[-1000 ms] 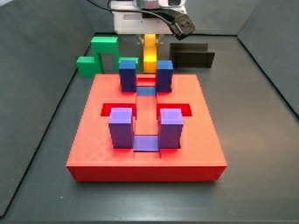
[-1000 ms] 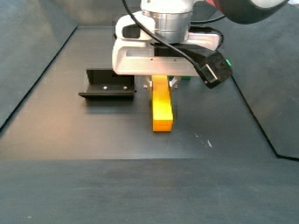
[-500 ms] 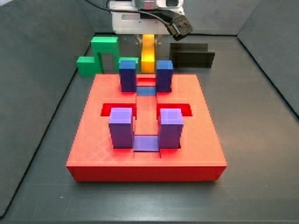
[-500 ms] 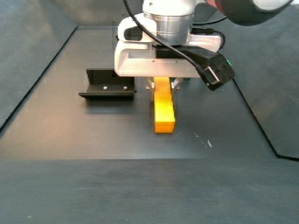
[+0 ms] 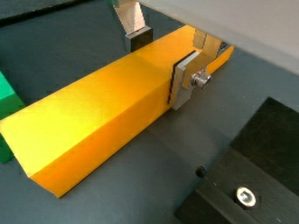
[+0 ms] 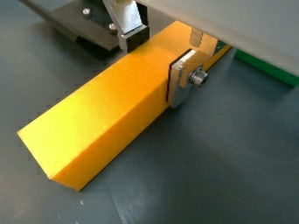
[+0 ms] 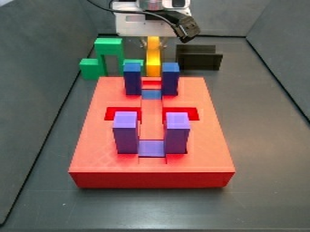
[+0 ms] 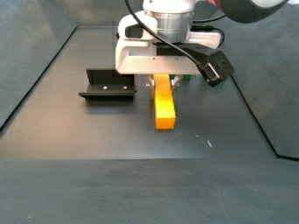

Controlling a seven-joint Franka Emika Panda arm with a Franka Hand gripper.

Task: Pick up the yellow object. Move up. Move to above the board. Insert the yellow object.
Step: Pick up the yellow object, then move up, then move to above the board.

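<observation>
The pincer (image 5: 163, 54), at the frame's top, grips the yellow object (image 5: 107, 109) near its middle, seemingly on the floor; lift straight, keeping the bar level, toward the board (image 7: 152, 136)

Gripper (image 5: 160, 55): two flat silver metal finger plates with dark pads, set under a white body.
Fingers (image 6: 184, 77): brushed silver plate, a round silver screw head on its outer face.
Gripper body (image 8: 158, 54): boxy white housing just above the fingers.
Wrist (image 8: 167, 10): white rounded arm segment above the body.
Cable (image 8: 187, 54): thin black lead looping across the white housing.
Side module (image 8: 218, 69): black block beside the gripper.
</observation>
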